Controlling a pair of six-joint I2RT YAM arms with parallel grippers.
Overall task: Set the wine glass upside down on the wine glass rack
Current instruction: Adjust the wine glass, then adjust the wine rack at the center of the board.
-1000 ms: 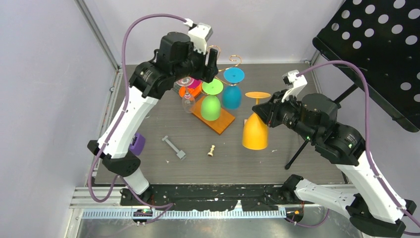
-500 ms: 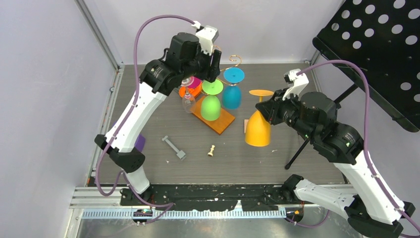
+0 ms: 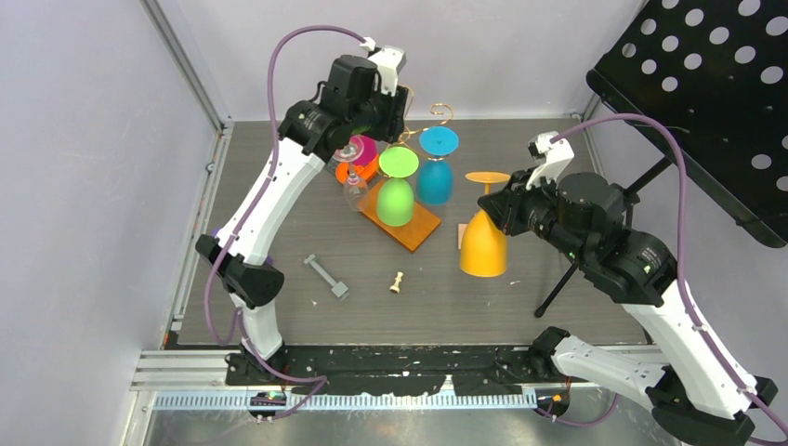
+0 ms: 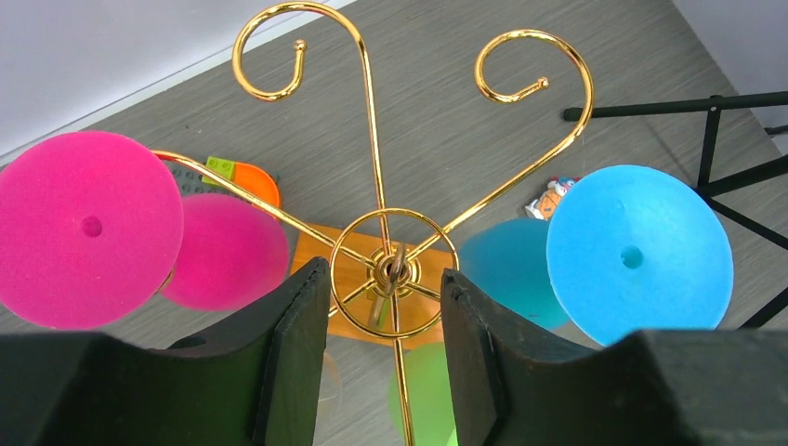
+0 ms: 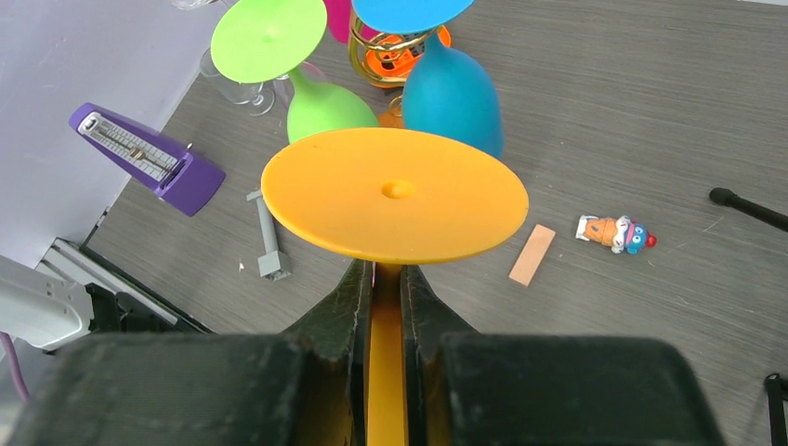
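The right claw (image 5: 387,279) clamps the stem of the inverted orange wine glass (image 5: 395,193), at 4 o'clock of the wine glass rack (image 4: 389,268). The left claw (image 4: 383,307) hovers over the rack, jaws apart.

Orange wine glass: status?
Right end effector shut on orange wine glass stem, inverted, not yet on wine glass rack. Left end effector open, over rack hub. Green glass, blue glass, pink glass hung; two hooks free.
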